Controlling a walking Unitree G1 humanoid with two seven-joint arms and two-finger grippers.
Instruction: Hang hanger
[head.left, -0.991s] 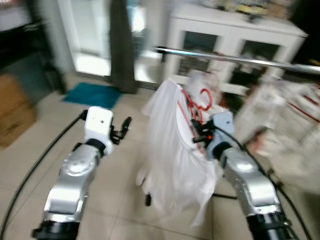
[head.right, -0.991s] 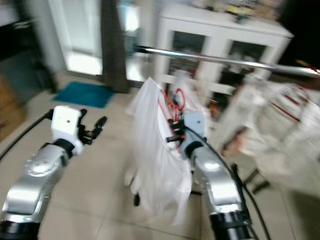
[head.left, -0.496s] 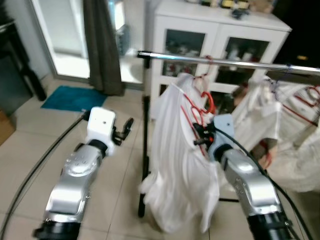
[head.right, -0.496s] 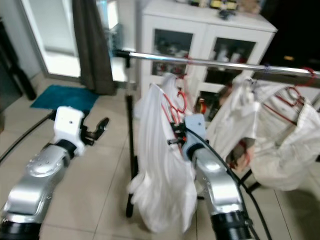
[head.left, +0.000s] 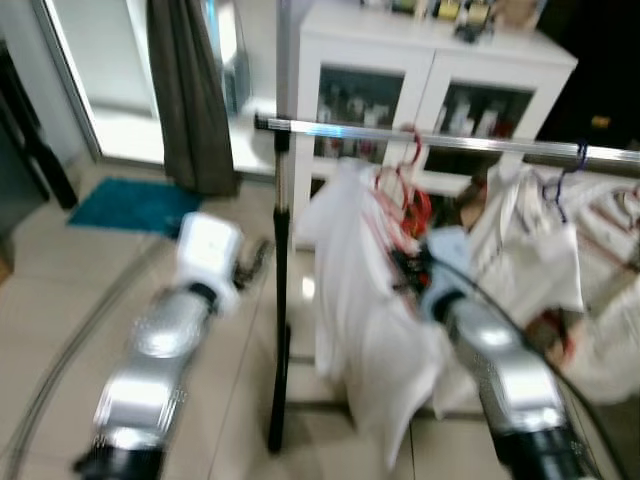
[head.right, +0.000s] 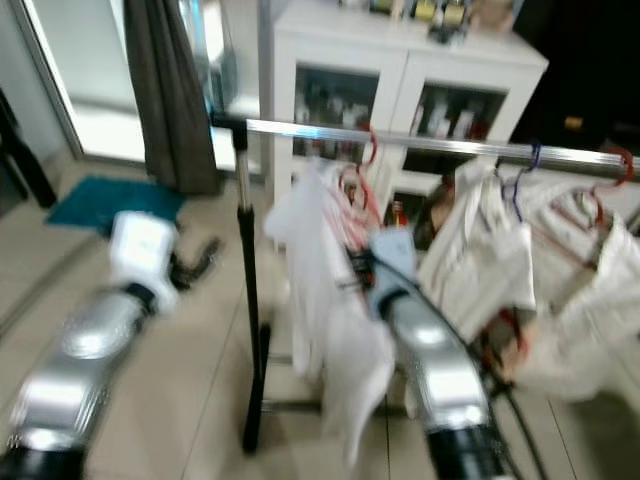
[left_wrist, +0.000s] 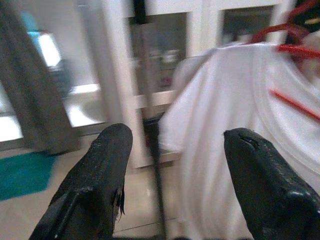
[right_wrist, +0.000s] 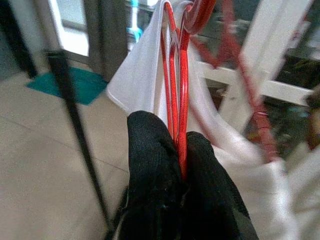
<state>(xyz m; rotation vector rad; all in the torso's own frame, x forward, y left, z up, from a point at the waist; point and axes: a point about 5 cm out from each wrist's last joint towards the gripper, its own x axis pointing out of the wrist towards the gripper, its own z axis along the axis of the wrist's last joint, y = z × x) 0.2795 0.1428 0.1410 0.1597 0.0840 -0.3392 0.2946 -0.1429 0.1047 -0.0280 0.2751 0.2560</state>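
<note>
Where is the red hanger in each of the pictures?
Left eye view: the red hanger sits near the middle, under the silver rail, inside the white garment.
Right eye view: middle, just below the rail.
Left wrist view: top corner, red wire against the garment.
Right wrist view: centre, pinched by the right gripper.
Shared landmark: the white garment.

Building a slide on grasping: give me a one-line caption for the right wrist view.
Right gripper shut on the red hanger carrying a white garment, black rack pole alongside.
</note>
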